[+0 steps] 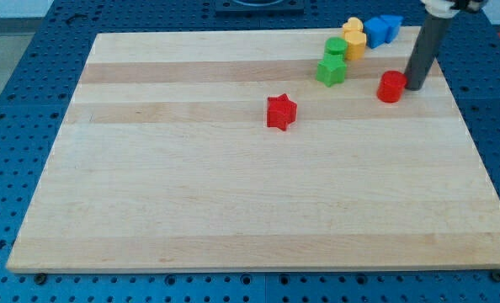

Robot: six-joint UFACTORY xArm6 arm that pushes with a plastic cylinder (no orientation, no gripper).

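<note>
My tip [416, 86] rests on the board near the view's top right, touching or almost touching the right side of a red cylinder [390, 87]. To the left of that stands a green star [331, 71], with a second green block [336, 46] just above it. Two yellow blocks [353, 38] sit above and right of the green ones. Beside them, by the board's top edge, are two blue blocks [381, 29]. A red star [280, 111] lies alone near the board's middle, well left of my tip.
The wooden board [191, 202] lies on a blue perforated table [14, 126]. The rod's dark shaft [426, 46] rises out of the view's top right.
</note>
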